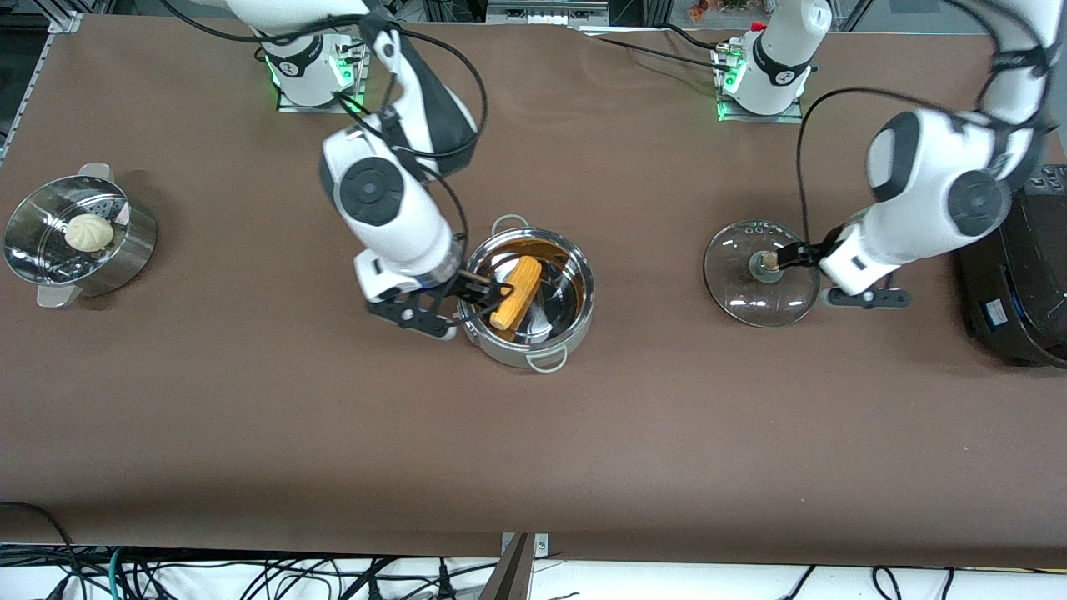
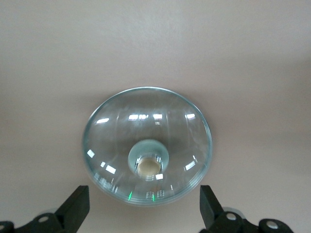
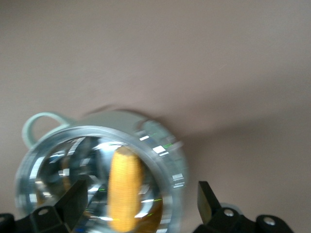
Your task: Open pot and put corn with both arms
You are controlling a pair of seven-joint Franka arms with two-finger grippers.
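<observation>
The steel pot (image 1: 577, 310) stands open at mid-table. The yellow-orange corn (image 1: 517, 292) lies inside it, leaning on the rim. My right gripper (image 1: 490, 288) is open at the pot's edge toward the right arm's end. In the right wrist view the corn (image 3: 124, 187) lies in the pot (image 3: 167, 153) between the spread fingers (image 3: 206, 201) of my right gripper (image 3: 138, 204), untouched. The glass lid (image 1: 760, 287) lies flat on the table toward the left arm's end. My left gripper (image 1: 788, 255) is open by its knob (image 2: 148, 165), and shows in the left wrist view (image 2: 143, 208) with its fingers wide of the lid (image 2: 146, 126).
A perforated steel steamer (image 1: 125, 250) holding a white bun (image 1: 89, 232) stands at the right arm's end of the table. A large black cooker (image 1: 1017, 283) stands at the left arm's end, close to the left arm.
</observation>
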